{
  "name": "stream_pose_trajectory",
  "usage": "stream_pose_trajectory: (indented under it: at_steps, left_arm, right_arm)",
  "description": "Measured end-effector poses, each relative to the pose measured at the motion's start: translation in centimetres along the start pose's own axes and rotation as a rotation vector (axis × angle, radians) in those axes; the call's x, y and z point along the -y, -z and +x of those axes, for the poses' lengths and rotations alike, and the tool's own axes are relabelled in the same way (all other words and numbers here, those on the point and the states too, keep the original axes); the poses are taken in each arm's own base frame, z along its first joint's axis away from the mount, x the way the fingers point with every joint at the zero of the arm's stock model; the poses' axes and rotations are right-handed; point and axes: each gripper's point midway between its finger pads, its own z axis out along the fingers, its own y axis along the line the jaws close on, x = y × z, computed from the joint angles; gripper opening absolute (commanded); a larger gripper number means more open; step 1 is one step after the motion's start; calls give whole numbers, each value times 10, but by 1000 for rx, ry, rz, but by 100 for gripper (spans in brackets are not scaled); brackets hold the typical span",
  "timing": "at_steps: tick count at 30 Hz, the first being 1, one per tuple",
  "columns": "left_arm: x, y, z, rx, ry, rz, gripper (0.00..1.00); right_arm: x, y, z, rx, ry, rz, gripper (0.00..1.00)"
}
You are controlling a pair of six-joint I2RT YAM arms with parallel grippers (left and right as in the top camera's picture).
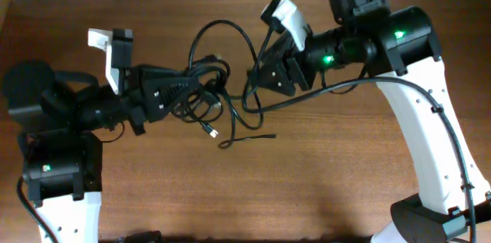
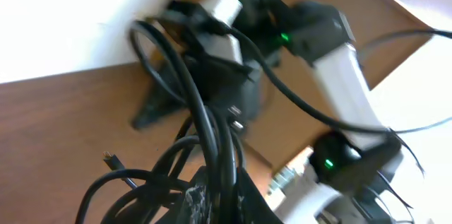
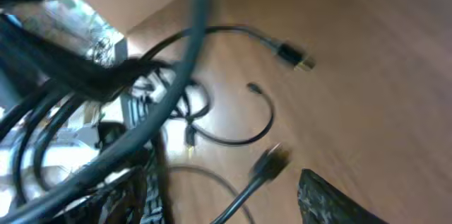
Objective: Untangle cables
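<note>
Though blurred, cables (image 1: 203,82) seemingly knotted.

The right arm (image 1: 418,128) is a long curved white link with a thick black cable (image 1: 459,147) running along it, the left arm (image 1: 54,101) mostly black above a white base, both with green lights (image 1: 328,60), white wrist cameras (image 1: 285,14), and a black angular left gripper (image 1: 188,90) and right gripper (image 1: 261,78).

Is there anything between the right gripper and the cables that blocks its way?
Nothing visible does. In the overhead view the right gripper is right at the cables, with strands running past its fingers. The left gripper meets the bundle from the opposite side.
</note>
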Motion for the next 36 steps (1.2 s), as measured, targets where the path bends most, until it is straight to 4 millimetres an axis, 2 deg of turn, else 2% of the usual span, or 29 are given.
stream_pose_trajectory:
  at_steps: [4, 8, 11, 12, 14, 16, 18, 21, 25, 26, 27, 28, 29, 35, 36]
  left_arm:
    - [8, 0, 4, -27, -11, 49, 11]
    - [3, 0, 2, -11, -36, 21, 1]
    - [-17, -2, -1, -3, 25, -6, 0]
    - [-28, -4, 0, -7, 68, -10, 0]
    - [-48, -7, 2, -15, 138, -13, 0]
    - [-53, -10, 3, -24, 156, -3, 1]
    - [-49, -14, 1, -27, 122, 14, 2]
    - [-44, -15, 0, -34, 115, 35, 12]
    - [-36, -14, 3, -57, 121, 77, 9]
    - [-36, -14, 3, -60, 121, 81, 8]
    - [-35, -14, 4, -63, 120, 87, 8]
    - [-34, -14, 4, -66, 119, 92, 7]
    - [-33, -14, 4, -68, 118, 96, 6]
    - [-29, -13, 6, -79, 117, 115, 10]
    - [-29, -13, 6, -79, 118, 115, 9]
  right_arm:
    - [-9, 1, -14, 61, 1, -63, 63]
    - [-28, 5, -24, 112, 21, -177, 61]
    - [-46, 10, -30, 161, 121, -276, 58]
    - [-50, 11, -33, 181, 161, -298, 53]
    - [-53, 13, -37, 206, 208, -316, 53]
    - [-55, 14, -38, 213, 223, -325, 56]
    - [-56, 14, -38, 216, 230, -329, 60]
    - [-55, 14, -38, 215, 233, -325, 79]
    - [-53, 14, -45, 239, 278, -310, 81]
    - [-52, 15, -49, 250, 288, -305, 78]
    - [-50, 16, -55, 269, 300, -297, 68]
    - [-49, 17, -61, 282, 301, -292, 47]
    - [-49, 18, -66, 295, 296, -289, 4]
    - [-48, 19, -70, 294, 223, -297, 4]
    - [-48, 19, -70, 293, 216, -298, 45]
